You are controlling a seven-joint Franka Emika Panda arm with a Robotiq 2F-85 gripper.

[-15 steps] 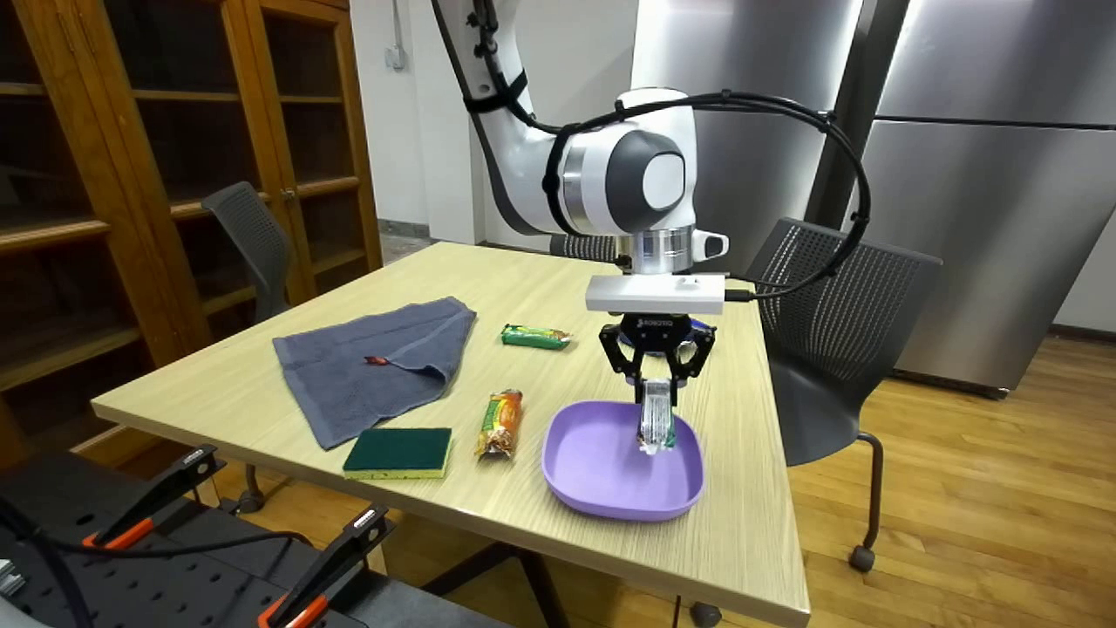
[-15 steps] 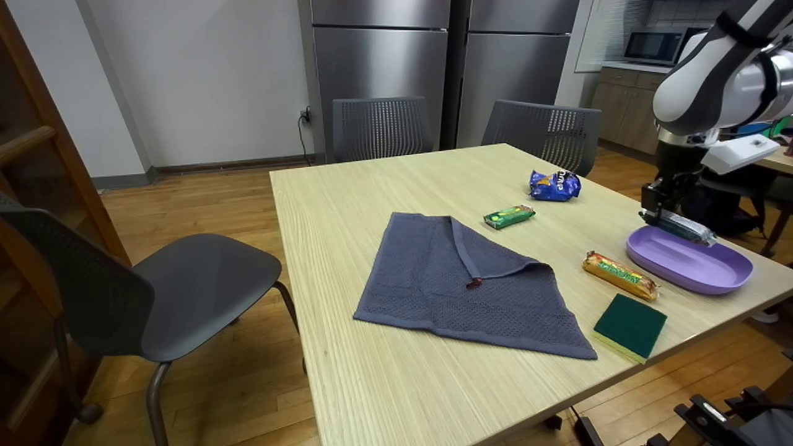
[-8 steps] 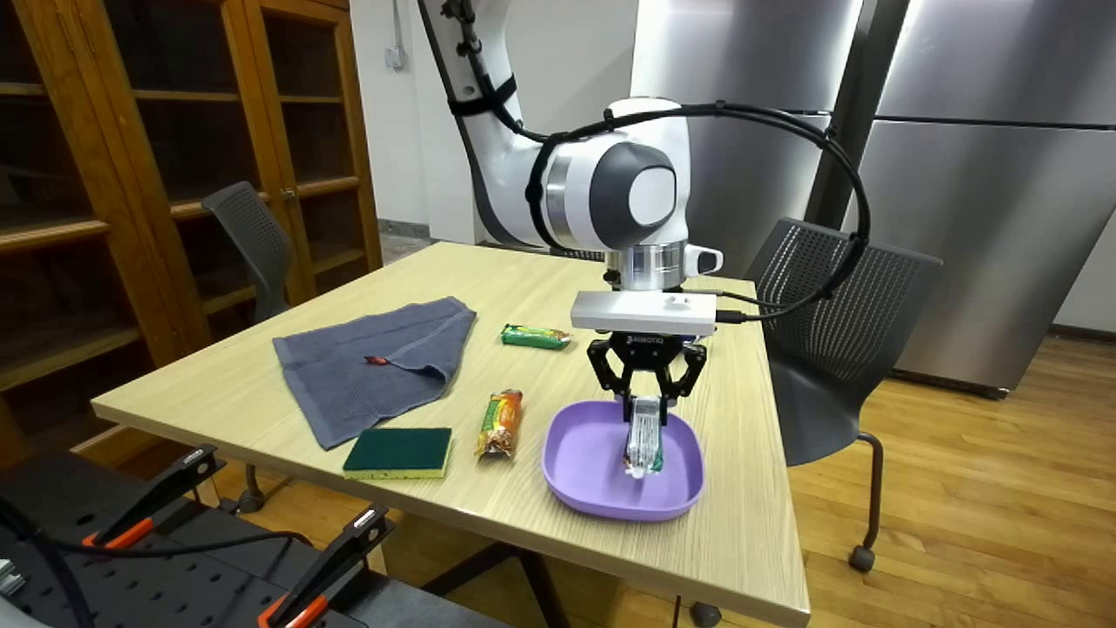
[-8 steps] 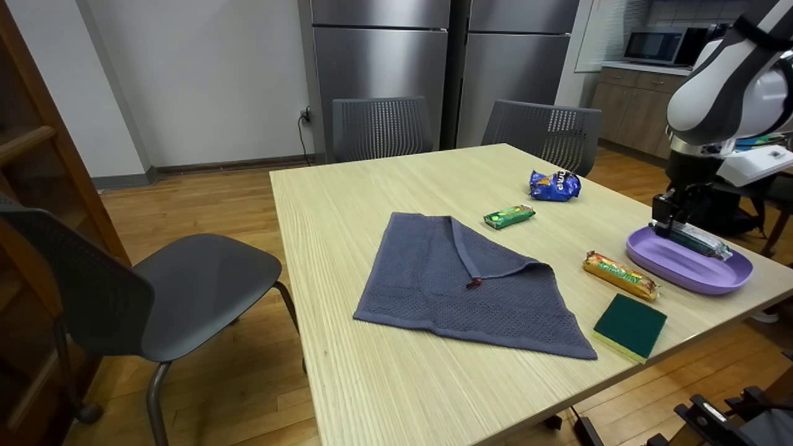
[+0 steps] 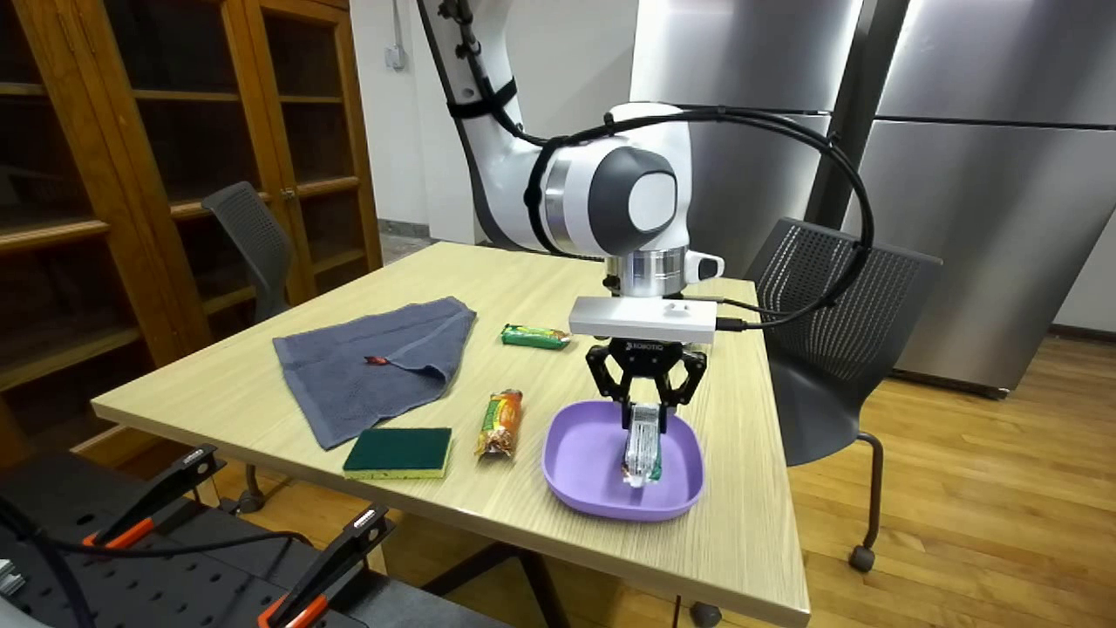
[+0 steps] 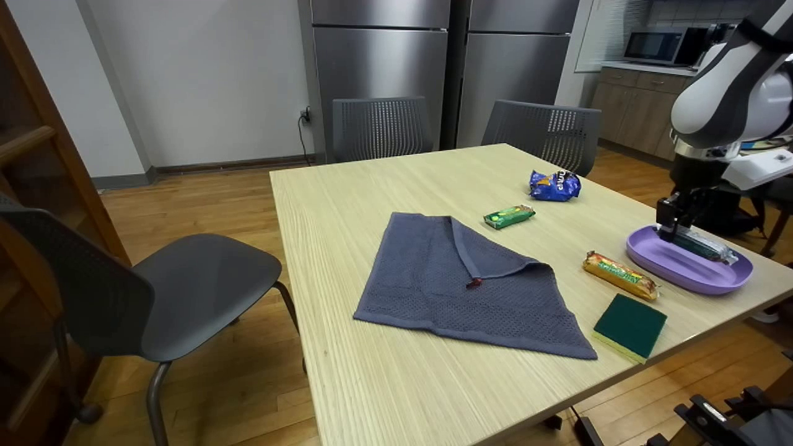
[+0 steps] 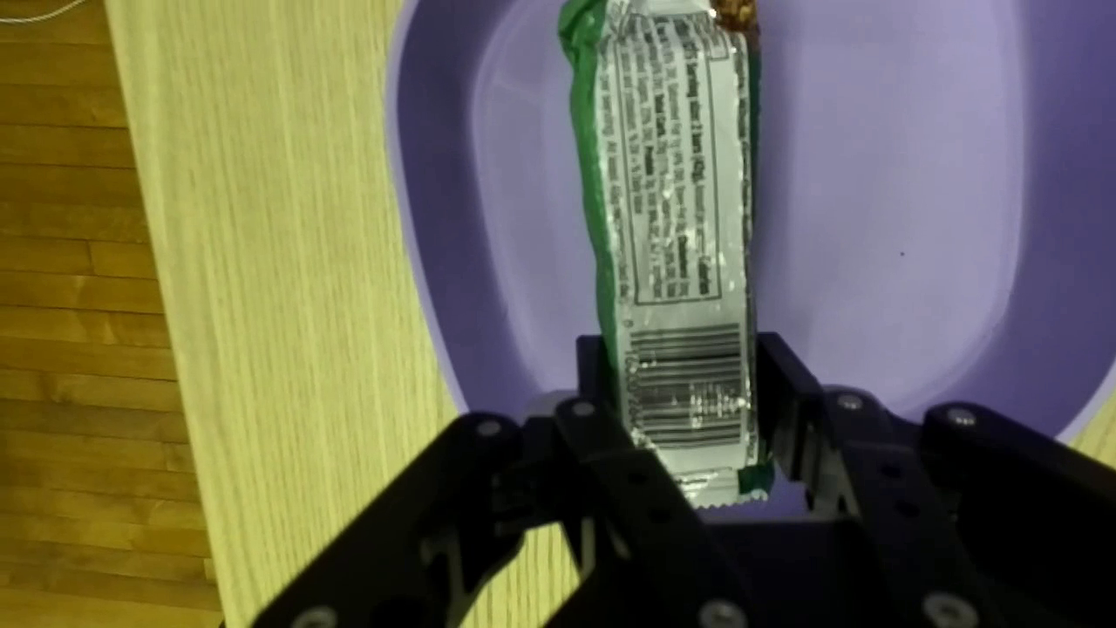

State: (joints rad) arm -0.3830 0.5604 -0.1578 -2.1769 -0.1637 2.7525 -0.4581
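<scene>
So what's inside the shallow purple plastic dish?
A green-and-white wrapped bar, gripped by the black two-fingered pincer, shows within the dish. What lies beneath the bar is covered, so contact can't be confirmed.

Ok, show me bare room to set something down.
Bare: the table between towel, sponge and edge nearest the cabinet, also between towel, green packet and far edge. Crowded: around the purple dish, the gripper holding a bar there, orange packet alongside.

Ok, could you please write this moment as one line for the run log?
jaws: closed on wrapped bar at its barcode | bar position: over purple dish | bar-dish contact: unclear | beside dish: orange packet
</scene>
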